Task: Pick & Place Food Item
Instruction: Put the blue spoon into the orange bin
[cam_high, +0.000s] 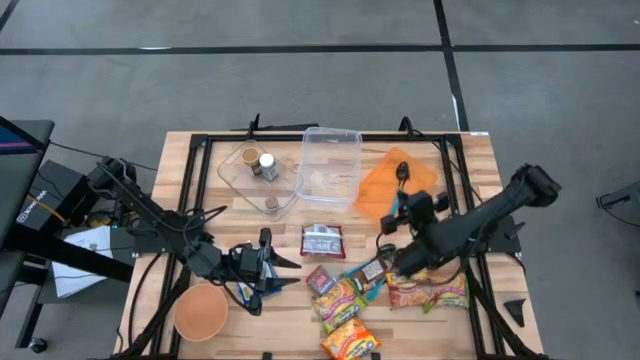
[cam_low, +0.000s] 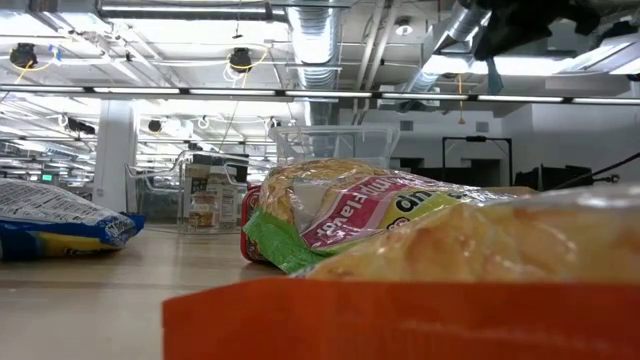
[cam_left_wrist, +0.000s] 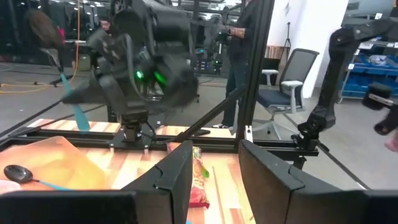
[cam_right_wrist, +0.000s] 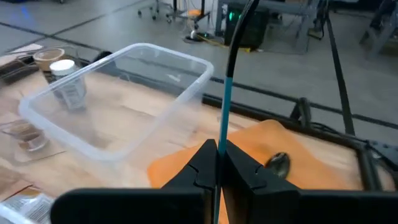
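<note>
Several snack packets (cam_high: 345, 300) lie flat on the table's near middle, and a red-and-white one (cam_high: 322, 240) lies nearer the clear plastic tub (cam_high: 332, 165). My left gripper (cam_left_wrist: 214, 180) hovers open and level beside them (cam_high: 297, 272), with nothing between its fingers. My right gripper (cam_right_wrist: 219, 163) is above the near edge of the orange cloth (cam_high: 395, 190), shut on a thin teal-and-black spoon (cam_right_wrist: 227, 93). The left wrist view shows that spoon (cam_left_wrist: 74, 102) sticking out from the right arm. A second spoon (cam_right_wrist: 278, 162) lies on the cloth. My right gripper pinches the spoon's teal handle (cam_right_wrist: 222, 140) between its two fingers. The spoon stands roughly upright, across the fingers, its black part at the top. It is lifted clear of the table and the cloth.
A clear lid (cam_high: 258, 180) carrying small jars (cam_high: 267, 166) lies left of the tub. An orange bowl (cam_high: 200, 312) sits at the near left corner. A black frame (cam_high: 300, 137) borders the table. A person (cam_left_wrist: 239, 56) stands in the room beyond it.
</note>
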